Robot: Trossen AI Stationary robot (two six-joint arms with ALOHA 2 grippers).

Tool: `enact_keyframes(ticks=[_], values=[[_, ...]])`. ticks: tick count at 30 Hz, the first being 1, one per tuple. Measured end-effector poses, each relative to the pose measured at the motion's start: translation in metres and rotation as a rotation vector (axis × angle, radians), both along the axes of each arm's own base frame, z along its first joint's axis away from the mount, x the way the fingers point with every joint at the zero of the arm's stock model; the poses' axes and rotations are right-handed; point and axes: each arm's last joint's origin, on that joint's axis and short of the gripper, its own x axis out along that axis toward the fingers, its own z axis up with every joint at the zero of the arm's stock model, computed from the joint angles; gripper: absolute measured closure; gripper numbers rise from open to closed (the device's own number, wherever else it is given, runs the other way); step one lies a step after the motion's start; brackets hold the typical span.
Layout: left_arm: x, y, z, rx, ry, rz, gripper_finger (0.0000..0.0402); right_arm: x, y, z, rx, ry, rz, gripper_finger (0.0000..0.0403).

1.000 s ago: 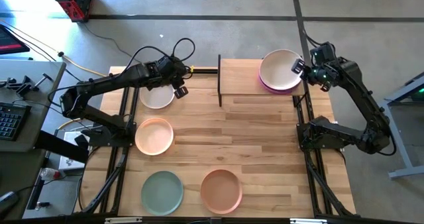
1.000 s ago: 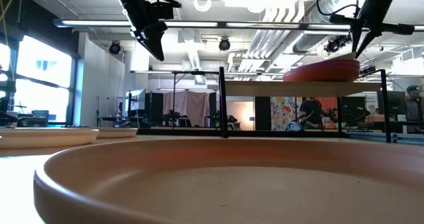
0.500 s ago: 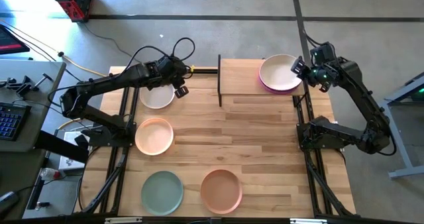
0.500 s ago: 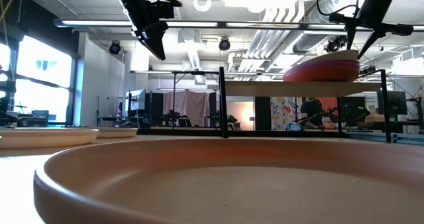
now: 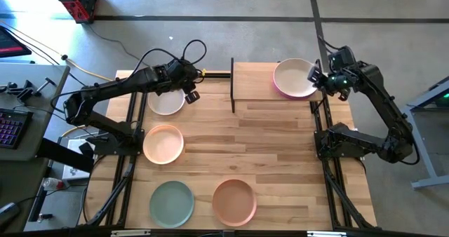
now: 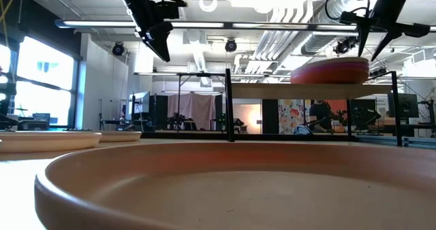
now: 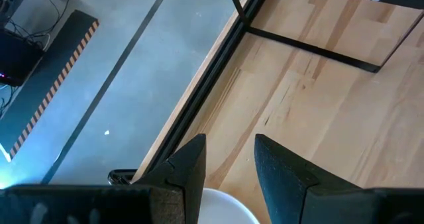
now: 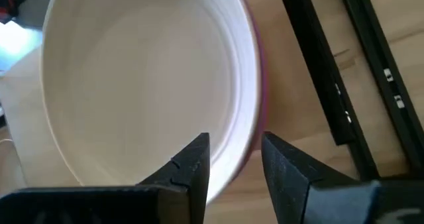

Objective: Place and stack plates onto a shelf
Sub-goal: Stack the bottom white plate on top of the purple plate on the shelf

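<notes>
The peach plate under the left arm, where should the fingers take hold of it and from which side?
Grip the raised rim of the peach plate, probably from above: it lies flat on the table, so only the rim offers an edge, one finger inside and one outside. The side nearest the left gripper looks easiest, with open tabletop around it.

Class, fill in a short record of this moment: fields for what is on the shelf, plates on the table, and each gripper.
shelf: cream plate stacked on magenta plate, at its right end
table plates: off-white, peach, sage green, salmon
right gripper: open, at the stack's rim
left gripper: open, above the off-white plate
</notes>
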Motion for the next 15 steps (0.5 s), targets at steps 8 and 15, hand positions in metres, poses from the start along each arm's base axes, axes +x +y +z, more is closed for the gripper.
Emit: enact_keyframes(ticks=[8,15], values=[[0.0,0.0,0.0,-0.001,-0.001,0.001,0.0284,0.005,0.002,0.0,0.013,-0.027,0.049,0.0288],[-0.006,0.0,-0.004,-0.049,0.03,0.05,0.0284,0.015,0.01,0.001,0.068,-0.157,0.248,0.0288]])
